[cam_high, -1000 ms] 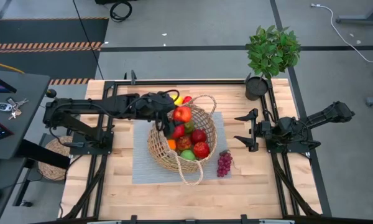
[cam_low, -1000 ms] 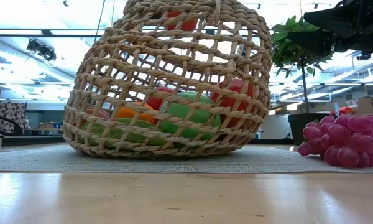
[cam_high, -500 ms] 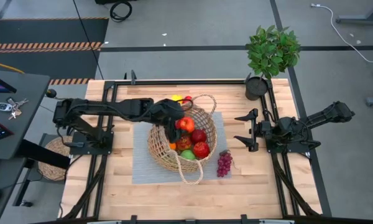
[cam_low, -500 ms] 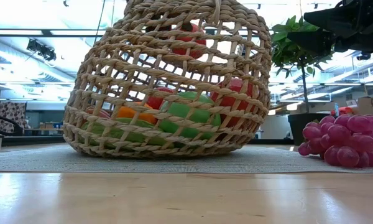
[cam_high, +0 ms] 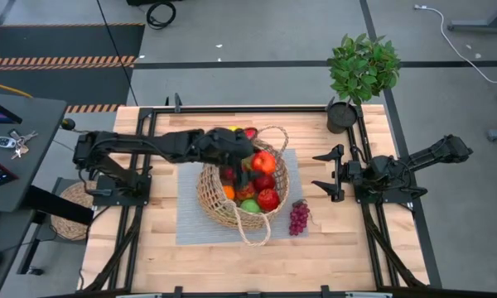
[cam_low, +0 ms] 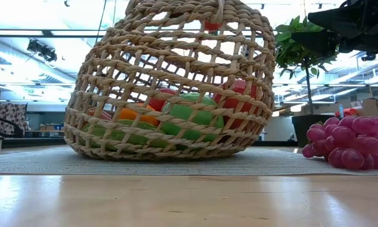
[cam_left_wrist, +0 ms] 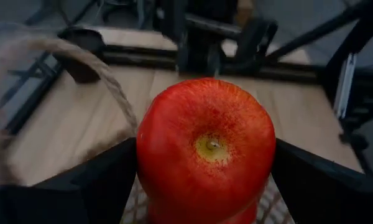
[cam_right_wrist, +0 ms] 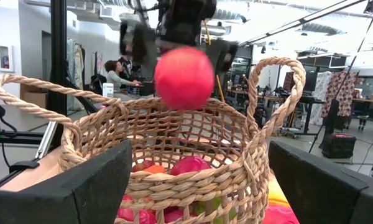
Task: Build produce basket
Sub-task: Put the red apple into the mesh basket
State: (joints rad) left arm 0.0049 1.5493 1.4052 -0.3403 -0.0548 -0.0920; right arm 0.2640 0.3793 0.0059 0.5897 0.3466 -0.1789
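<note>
Left gripper (cam_high: 250,165) is hanging over the basket (cam_high: 214,203), fingers (cam_left_wrist: 93,180) closing on either side of a red apple (cam_high: 262,162), which is sitting above the basket's mouth, toward the potted-plant side. In the left wrist view the apple's (cam_left_wrist: 205,149) stem dimple is facing the camera.

Basket is sitting on a grey mat (cam_high: 190,219) at mid-desk (cam_high: 149,257), mouth upward, looped handle (cam_high: 253,232) lying out toward the desk's near edge. Inside it: more red apples (cam_high: 267,199), a green piece (cam_high: 250,206), an orange piece (cam_high: 229,192).

Purple grapes (cam_high: 299,218) are lying on the mat just beside the basket, on the right arm's side.

Right gripper (cam_high: 331,174) is waiting well apart from the basket, fingers spread wide, holding nothing.
</note>
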